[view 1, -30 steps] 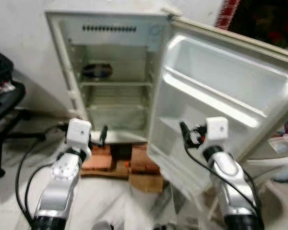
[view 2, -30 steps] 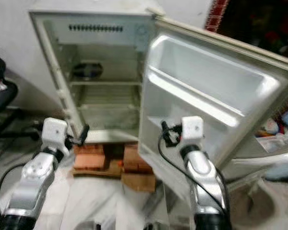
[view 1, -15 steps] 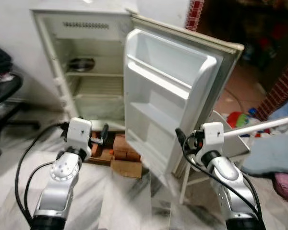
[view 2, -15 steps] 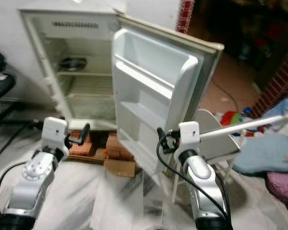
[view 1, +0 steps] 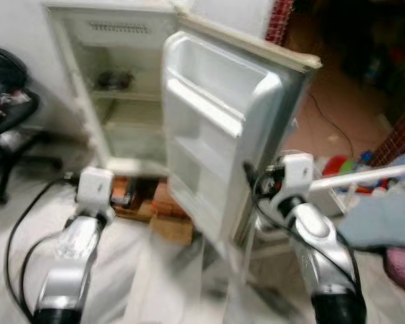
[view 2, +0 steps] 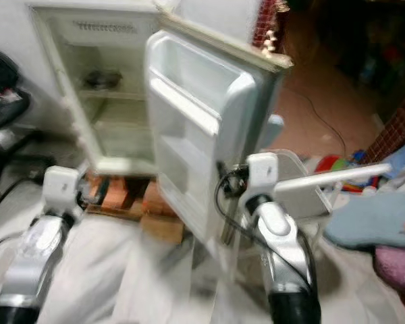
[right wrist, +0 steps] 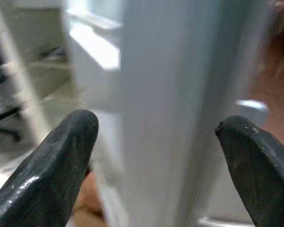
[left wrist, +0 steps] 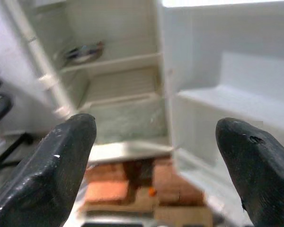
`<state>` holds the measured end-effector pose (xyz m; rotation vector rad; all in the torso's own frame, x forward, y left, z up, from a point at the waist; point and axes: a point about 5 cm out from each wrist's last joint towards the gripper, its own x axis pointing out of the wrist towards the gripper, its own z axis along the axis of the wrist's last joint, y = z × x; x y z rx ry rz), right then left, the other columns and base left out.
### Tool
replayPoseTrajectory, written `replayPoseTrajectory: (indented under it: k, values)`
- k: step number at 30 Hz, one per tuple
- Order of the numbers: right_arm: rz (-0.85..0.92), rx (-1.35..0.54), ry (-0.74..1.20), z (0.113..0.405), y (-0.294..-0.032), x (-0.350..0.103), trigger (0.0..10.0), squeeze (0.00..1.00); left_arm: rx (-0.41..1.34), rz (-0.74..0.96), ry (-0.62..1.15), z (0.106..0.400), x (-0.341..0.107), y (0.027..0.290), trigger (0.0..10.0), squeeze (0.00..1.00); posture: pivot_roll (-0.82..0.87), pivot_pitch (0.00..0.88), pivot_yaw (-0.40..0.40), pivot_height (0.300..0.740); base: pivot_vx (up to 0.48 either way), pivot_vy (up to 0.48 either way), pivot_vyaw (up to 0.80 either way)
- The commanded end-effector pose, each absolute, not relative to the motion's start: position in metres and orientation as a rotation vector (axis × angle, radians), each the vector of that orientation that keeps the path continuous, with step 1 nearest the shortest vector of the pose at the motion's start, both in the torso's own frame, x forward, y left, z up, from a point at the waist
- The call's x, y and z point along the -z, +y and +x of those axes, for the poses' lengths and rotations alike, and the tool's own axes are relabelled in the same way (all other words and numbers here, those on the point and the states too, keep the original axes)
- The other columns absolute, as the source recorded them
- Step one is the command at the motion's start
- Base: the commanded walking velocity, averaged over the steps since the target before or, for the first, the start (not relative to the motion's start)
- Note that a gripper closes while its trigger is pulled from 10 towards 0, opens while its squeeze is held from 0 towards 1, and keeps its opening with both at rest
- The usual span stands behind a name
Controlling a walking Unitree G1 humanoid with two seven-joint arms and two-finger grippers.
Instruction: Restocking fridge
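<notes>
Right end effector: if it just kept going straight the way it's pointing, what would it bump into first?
Most likely the outer edge of the open fridge door, which stands between the right end effector's spread fingers. Depth is blurry, so that is a guess.

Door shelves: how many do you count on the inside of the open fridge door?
2: an upper shelf near the top of the fridge door, and a lower shelf about halfway down. The picture is blurred, so a further one low on the door may be hidden.
</notes>
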<state>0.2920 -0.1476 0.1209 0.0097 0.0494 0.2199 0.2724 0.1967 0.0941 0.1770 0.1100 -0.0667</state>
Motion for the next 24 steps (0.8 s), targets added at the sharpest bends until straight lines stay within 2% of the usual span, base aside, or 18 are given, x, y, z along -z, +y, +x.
replayPoseTrajectory:
  k: [1, 8, 12, 18, 24]
  values:
    - [0.013, -0.178, 0.062, 0.29, -0.16, -0.118, 10.0, 0.0, 0.091, 0.167, 0.102, 0.275, -0.095, 0.187, 10.0, 0.0, 0.06, 0.0, -0.02, 0.74, 0.0, 0.0, 0.0]
    - [0.013, -0.157, 0.018, 0.296, -0.163, -0.125, 10.0, 0.0, 0.092, 0.175, 0.105, 0.276, -0.095, 0.183, 10.0, 0.0, 0.06, 0.0, -0.021, 0.74, 0.0, 0.0, 0.18]
    - [0.008, -0.173, 0.004, 0.3, -0.162, -0.128, 10.0, 0.0, 0.084, 0.173, 0.111, 0.276, -0.094, 0.184, 10.0, 0.0, 0.07, 0.0, -0.023, 0.74, 0.0, 0.0, 0.78]
    - [-0.013, -0.208, -0.043, 0.322, -0.157, -0.141, 10.0, 0.0, 0.053, 0.178, 0.27, 0.266, -0.072, 0.188, 10.0, 0.0, 0.08, 0.0, -0.024, 0.74, 0.0, 0.0, 0.78]
    - [-0.055, -0.167, -0.064, 0.34, -0.164, -0.152, 10.0, 0.0, 0.066, 0.185, 0.291, 0.26, -0.068, 0.188, 10.0, 0.0, 0.09, 0.0, -0.037, 0.74, 0.0, 0.0, 0.78]
